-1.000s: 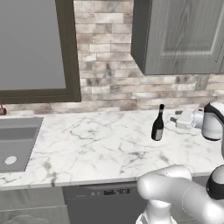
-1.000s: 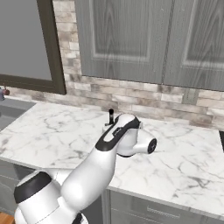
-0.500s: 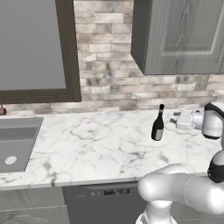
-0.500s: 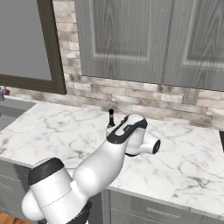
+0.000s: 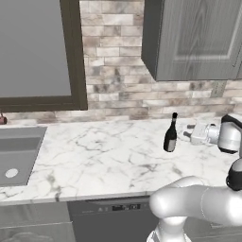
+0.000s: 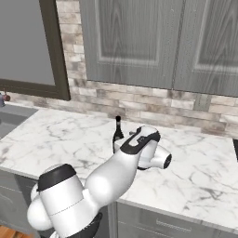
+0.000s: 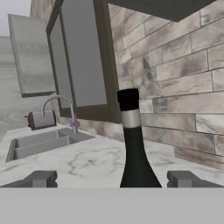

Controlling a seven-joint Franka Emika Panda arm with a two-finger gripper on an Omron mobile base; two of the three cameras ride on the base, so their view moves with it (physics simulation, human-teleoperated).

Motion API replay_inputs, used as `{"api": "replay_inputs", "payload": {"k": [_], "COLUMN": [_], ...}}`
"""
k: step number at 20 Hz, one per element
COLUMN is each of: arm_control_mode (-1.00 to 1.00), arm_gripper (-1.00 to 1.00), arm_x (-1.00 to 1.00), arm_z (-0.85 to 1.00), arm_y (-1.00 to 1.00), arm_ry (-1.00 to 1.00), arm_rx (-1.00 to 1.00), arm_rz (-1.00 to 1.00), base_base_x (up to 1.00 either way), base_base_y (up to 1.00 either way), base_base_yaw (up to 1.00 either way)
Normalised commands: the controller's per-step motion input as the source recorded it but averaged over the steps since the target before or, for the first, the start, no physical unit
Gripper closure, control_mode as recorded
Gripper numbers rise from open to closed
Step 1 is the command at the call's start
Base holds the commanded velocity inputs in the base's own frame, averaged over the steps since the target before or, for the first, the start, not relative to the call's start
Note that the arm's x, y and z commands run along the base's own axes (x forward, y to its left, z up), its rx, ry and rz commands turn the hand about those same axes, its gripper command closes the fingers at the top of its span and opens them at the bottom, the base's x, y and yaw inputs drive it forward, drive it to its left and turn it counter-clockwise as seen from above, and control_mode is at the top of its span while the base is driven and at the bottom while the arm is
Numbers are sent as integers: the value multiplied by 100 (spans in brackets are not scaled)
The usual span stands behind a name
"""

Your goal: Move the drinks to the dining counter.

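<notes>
A tall black wine bottle (image 5: 170,135) stands upright on the marble counter (image 5: 104,156) near the brick wall. My gripper (image 5: 187,136) is level with it just to its right, pointing at it, jaws open. In the hand view the bottle (image 7: 134,148) rises close ahead between the two fingertips (image 7: 42,179), nearer the right one, and neither touches it. From the right base view I see the bottle's neck (image 6: 118,126) above my white forearm. The dining counter is out of view.
A sink (image 5: 19,151) with a curved faucet (image 7: 61,107) is set in the counter far to the left. A small red-brown cylinder (image 7: 41,119) lies behind it. A dark dishwasher (image 5: 113,210) sits below the counter, and grey wall cabinets (image 5: 194,38) hang above.
The arm's elbow has swung and the forearm has turned, while the hand stays beside the bottle. The bottle has not moved.
</notes>
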Motion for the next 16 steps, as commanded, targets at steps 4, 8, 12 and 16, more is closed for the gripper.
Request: {"api": "replay_inputs", "payload": {"k": [4, 8, 12, 16], "arm_control_mode": [-100, -100, -100, -100], "arm_gripper": [-100, -100, -100, -100], "arm_x": [19, 28, 14, 17], "arm_z": [-8, -5, -4, -6], "arm_y": [3, 2, 0, 0], "arm_ry": [0, 0, 0, 0], "arm_rx": [0, 0, 0, 0], "arm_rz": [0, 0, -2, -4], "base_base_x": [0, 0, 0, 0], "base_base_y": [0, 0, 0, 0], "base_base_yaw": [0, 0, 0, 0]}}
